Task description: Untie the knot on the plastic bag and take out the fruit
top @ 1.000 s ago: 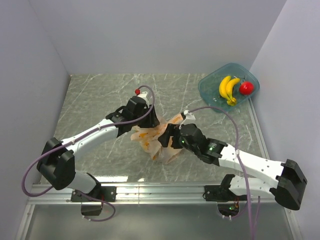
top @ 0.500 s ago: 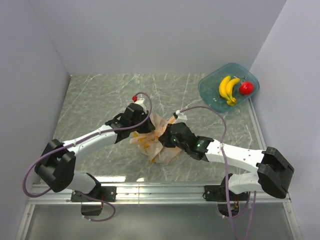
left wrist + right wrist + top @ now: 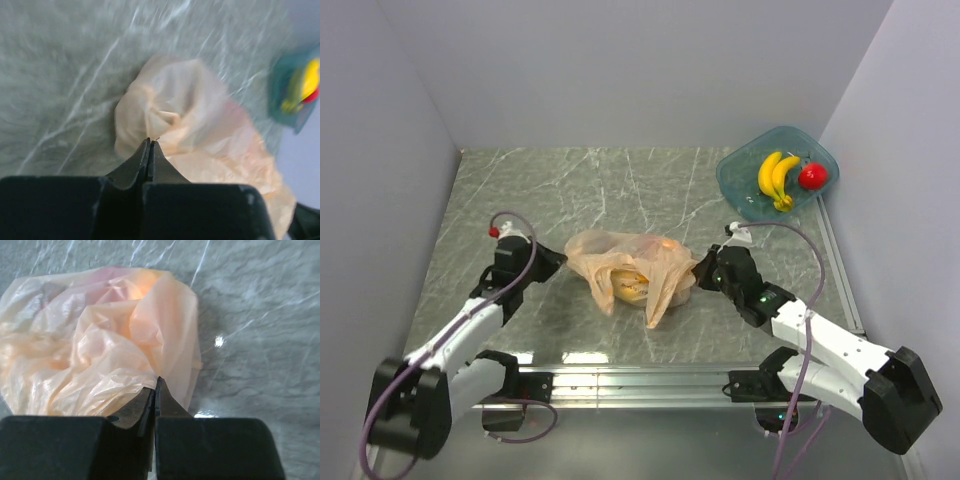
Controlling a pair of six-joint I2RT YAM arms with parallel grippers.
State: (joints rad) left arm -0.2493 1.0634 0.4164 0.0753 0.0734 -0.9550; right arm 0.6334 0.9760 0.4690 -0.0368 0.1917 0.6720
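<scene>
The pale orange plastic bag (image 3: 610,252) lies stretched sideways at the middle of the table, with yellow and orange fruit (image 3: 632,287) showing through it. My left gripper (image 3: 560,262) is at its left end, shut on a thin edge of the plastic; the left wrist view has the bag (image 3: 200,115) just beyond the tip of the gripper (image 3: 150,141). At the right end my right gripper (image 3: 698,268) is shut on a fold of the bag (image 3: 100,355), seen at its tip (image 3: 157,380). I cannot pick out the knot among the crumpled folds.
A teal tub (image 3: 732,178) stands at the back right corner, holding two bananas (image 3: 775,178) and a red fruit (image 3: 811,176). Grey walls close in the marble table on the left, back and right. A metal rail runs along the near edge.
Both grippers closed over the middle of the bag, then drew apart, left arm to the left and right arm to the right. The bag went from a bunched heap to spread wide.
</scene>
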